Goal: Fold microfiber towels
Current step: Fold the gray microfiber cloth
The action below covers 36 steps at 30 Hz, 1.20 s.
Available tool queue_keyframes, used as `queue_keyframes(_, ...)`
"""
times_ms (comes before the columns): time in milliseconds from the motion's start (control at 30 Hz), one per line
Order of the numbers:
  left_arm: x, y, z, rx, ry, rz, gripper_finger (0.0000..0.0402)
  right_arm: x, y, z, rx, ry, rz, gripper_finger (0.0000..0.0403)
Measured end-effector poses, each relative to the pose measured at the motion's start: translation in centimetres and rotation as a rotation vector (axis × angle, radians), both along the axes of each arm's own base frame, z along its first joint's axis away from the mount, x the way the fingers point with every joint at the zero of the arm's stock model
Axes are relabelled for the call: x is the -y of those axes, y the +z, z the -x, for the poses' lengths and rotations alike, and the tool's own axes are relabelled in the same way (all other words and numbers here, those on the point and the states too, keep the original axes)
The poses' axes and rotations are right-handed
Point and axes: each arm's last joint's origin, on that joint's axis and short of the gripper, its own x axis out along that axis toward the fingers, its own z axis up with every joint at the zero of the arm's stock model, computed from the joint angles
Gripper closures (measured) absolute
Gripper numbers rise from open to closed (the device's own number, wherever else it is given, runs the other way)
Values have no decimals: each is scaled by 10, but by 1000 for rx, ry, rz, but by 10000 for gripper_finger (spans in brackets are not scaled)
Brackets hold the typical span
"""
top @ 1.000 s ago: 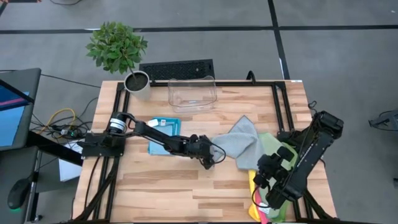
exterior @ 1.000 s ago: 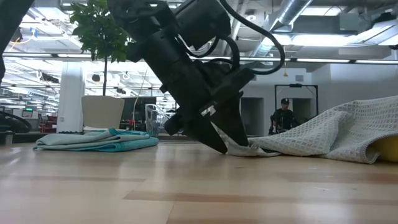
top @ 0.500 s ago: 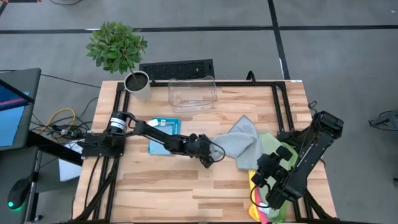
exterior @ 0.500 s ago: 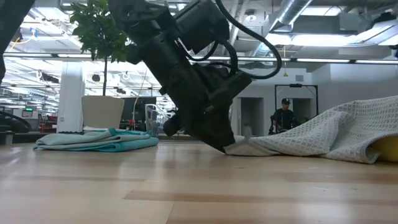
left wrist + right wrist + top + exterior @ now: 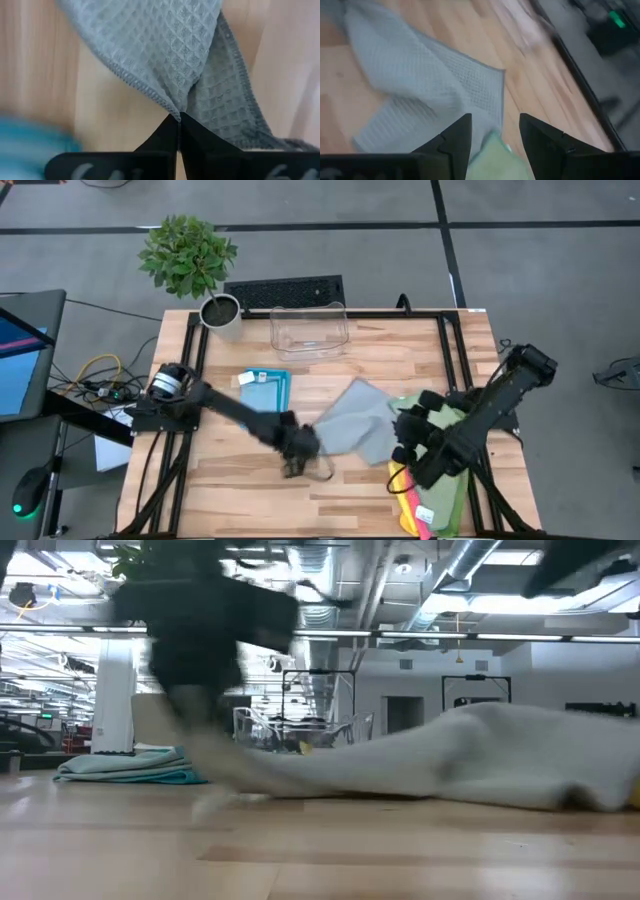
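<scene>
A grey microfiber towel [image 5: 352, 425] lies spread on the wooden table's middle. Its left end is gathered at my left gripper [image 5: 297, 457], which points down and is shut on it. My right gripper [image 5: 402, 442] hovers open over the towel's right edge and touches nothing. Below it a pile of towels [image 5: 432, 502] in green, yellow and pink rests flat on the table. A pale green towel [image 5: 492, 152] shows under the right fingers. A folded teal and light blue towel [image 5: 265, 390] lies flat at the left. My left gripper pinches the grey towel's left end between its two shut fingers, at a spot where two hemmed edges [image 5: 172, 111] run together. The fingers come from above, pointing down. The cloth fans out from the pinch in two folds and trails toward the table's right, lying on the wood.
A clear plastic bin [image 5: 308, 330] stands at the far edge, with a potted plant [image 5: 218, 310] to its left and a keyboard [image 5: 285, 290] behind it. Black frame rails [image 5: 448, 350] run along the table's sides. Bare wood lies along the near edge [image 5: 250, 500].
My left gripper has shut on the grey towel's end, tipped to point down and gone toward the table's near left. The towel has slid after it across the wood. My right gripper has gone leftward over the towel's right edge, still open.
</scene>
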Motion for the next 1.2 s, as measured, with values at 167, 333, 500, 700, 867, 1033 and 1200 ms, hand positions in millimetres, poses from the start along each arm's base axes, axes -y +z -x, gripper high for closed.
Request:
queue_keyframes(167,32,-10,28,-73,-3,-86,401,20,-7,-45,-9,194,39,215)
queue_keyframes(333,50,-16,43,-75,37,-112,401,78,-35,-84,-54,293,-49,227)
queue_keyframes(500,61,-16,52,-56,34,-154,401,145,-56,-108,26,306,-150,232)
queue_keyframes(700,66,-16,58,-56,28,-181,401,185,-97,-128,13,282,-294,224)
queue_keyframes(867,66,-16,59,-58,40,-196,401,191,-132,-142,-42,297,-281,215)
queue_keyframes(1033,65,-16,59,-53,44,-211,401,191,-152,-146,-87,308,-287,196)
queue_keyframes(1200,65,-16,60,-56,44,-220,401,187,-153,-146,-108,317,-292,218)
